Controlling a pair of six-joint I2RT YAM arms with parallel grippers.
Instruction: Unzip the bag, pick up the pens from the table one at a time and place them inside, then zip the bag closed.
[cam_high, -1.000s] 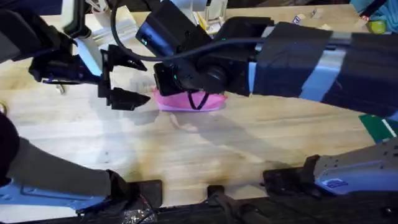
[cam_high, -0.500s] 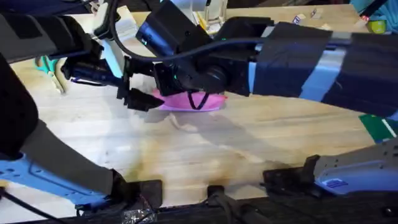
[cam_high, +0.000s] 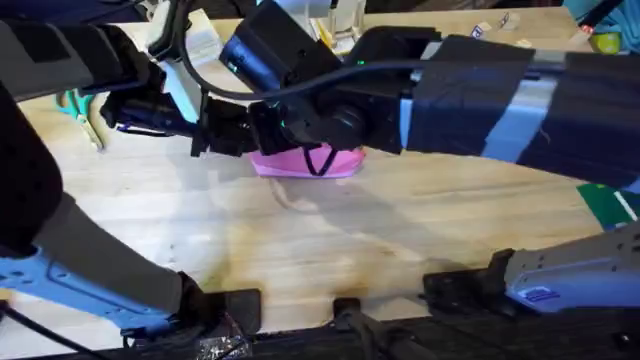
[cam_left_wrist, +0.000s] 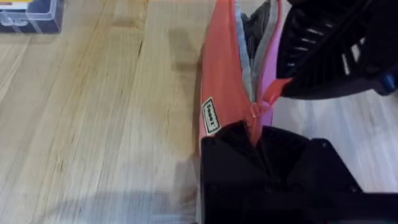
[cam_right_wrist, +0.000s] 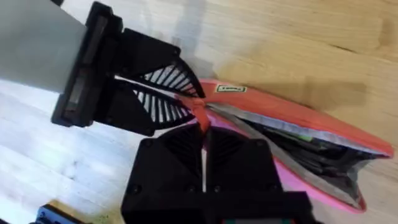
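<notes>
Since the earlier frame your left gripper (cam_high: 222, 140) has slid right across the table (cam_high: 330, 240) and now meets the left end of the bag (cam_high: 300, 163), where a second ago it hung clear of it. Your right gripper (cam_right_wrist: 203, 142) has stayed put over the same end.

From the left wrist you see the bag (cam_left_wrist: 227, 81) lying on the wood with its zipper parted, grey lining and dark contents showing in the mouth. Your left fingers (cam_left_wrist: 236, 149) are pressed together on the bag's end, right at the pull tab (cam_left_wrist: 268, 99).

From the right wrist, your right fingers (cam_right_wrist: 180, 149) are clamped on that same tab (cam_right_wrist: 198, 112), and the left gripper (cam_right_wrist: 149, 93) sits just beyond it, touching the fabric. The bag (cam_right_wrist: 298, 134) gapes along its top edge, something green visible inside.

Teal-handled scissors (cam_high: 78, 108) lie near the table's left edge, well apart from the bag.
</notes>
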